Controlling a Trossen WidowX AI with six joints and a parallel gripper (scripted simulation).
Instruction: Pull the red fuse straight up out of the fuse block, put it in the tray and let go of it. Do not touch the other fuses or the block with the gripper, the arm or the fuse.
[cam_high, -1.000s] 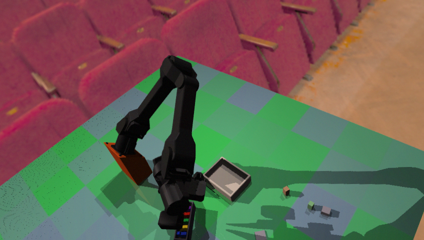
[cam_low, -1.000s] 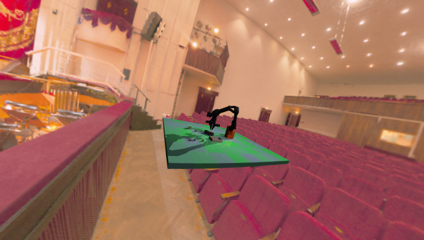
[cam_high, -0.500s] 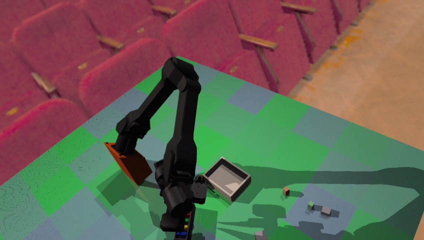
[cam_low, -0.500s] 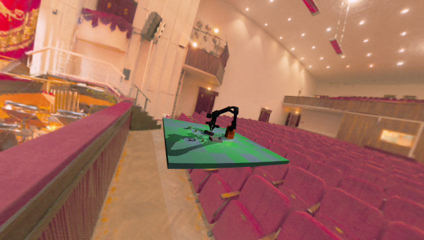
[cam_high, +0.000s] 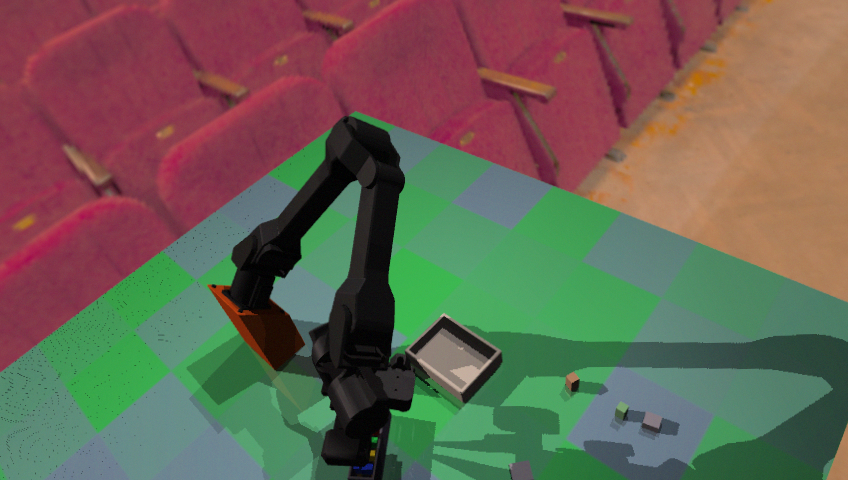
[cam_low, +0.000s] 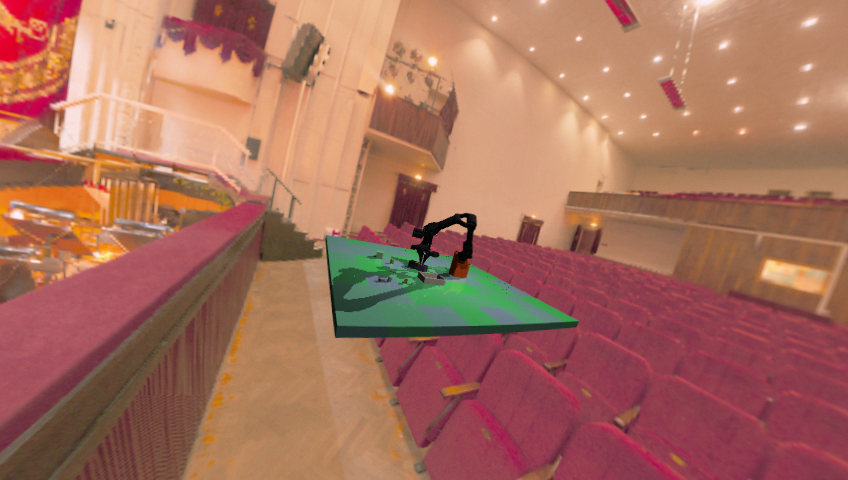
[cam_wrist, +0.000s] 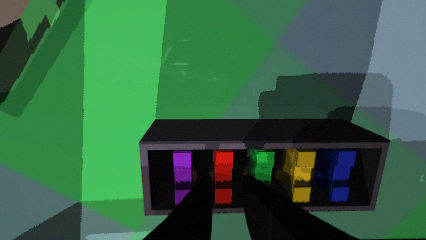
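The gripper (cam_wrist: 226, 210) hangs directly above the fuse block (cam_wrist: 200, 131), its two dark fingers reaching up from the bottom edge of the wrist view on either side of the red fuse (cam_wrist: 223, 170). The jaws stand at a narrow gap, wide enough to straddle the fuse, and grip nothing — the red fuse sits in its slot in the block, second from the left in the wrist view, between the purple fuse (cam_wrist: 182, 170) and the green fuse (cam_wrist: 262, 165). A yellow fuse (cam_wrist: 298, 172) and a blue fuse (cam_wrist: 337, 172) fill the slots further right. Whether the fingertips touch the fuse or the block cannot be told from these views. In the top view the arm (cam_high: 365, 249) bends down from its orange base (cam_high: 279, 342) over the block at the picture's lower edge, and the grey tray (cam_high: 470, 389) lies just beside the wrist on the checkered table (cam_high: 535, 249). A few small cubes (cam_high: 621, 410) lie well apart from the tray.
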